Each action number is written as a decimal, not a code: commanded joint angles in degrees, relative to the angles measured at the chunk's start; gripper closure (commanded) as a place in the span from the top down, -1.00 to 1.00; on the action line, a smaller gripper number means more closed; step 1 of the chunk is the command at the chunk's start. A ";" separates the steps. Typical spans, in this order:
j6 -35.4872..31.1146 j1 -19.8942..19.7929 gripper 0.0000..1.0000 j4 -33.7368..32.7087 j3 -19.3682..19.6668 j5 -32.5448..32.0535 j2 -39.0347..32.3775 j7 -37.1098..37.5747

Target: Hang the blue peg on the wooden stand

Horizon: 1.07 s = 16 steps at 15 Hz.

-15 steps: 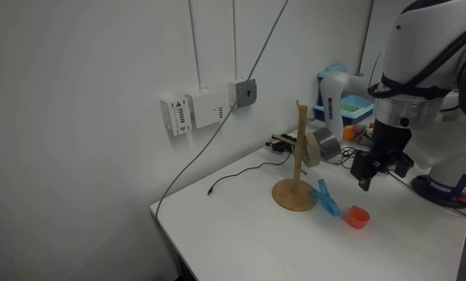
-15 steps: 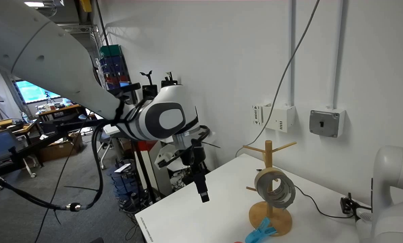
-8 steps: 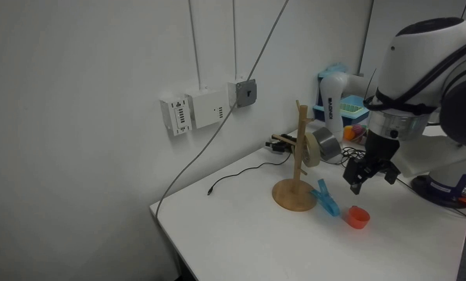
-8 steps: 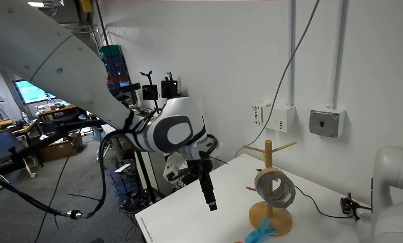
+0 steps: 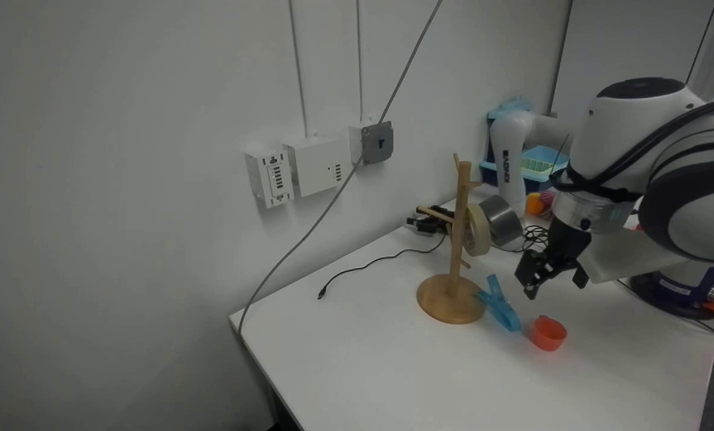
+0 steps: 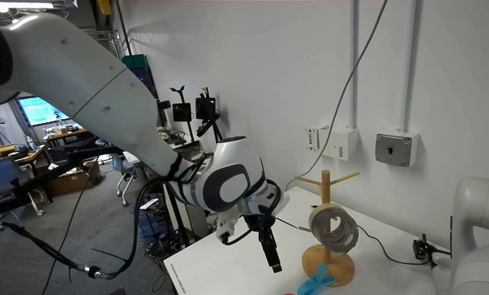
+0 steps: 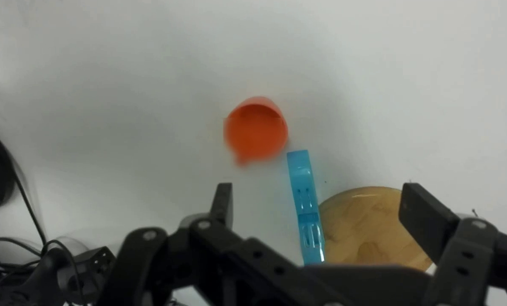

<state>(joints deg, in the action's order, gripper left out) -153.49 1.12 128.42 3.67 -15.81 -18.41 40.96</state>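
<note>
The blue peg (image 5: pixel 503 312) lies on the white table (image 5: pixel 386 371), right of the wooden stand (image 5: pixel 456 257) and overlapping its base (image 5: pixel 443 306) in an exterior view; whether they touch, I cannot tell. My gripper (image 7: pixel 318 199) hangs over the table, jaws spread wide. Near right: a red cup (image 5: pixel 548 333). On the stand: two tape rolls (image 5: pixel 501 220). Far: a second white arm (image 5: pixel 509 149), a pale wall (image 5: pixel 153 149). Left, in an exterior view: grey carpet (image 6: pixel 101 223).
</note>
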 commanded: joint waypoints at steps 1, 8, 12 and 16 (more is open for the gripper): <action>-2.52 2.41 1.00 -4.04 2.95 0.73 -4.38 -1.51; -2.06 1.87 1.00 -9.73 1.68 4.84 -10.50 -10.46; 0.34 2.89 1.00 -12.22 3.01 7.68 -12.55 -15.50; -1.52 3.87 1.00 -10.57 3.88 8.08 -12.04 -14.86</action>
<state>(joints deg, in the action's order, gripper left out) -154.99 3.34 117.87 5.94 -9.62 -30.37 27.48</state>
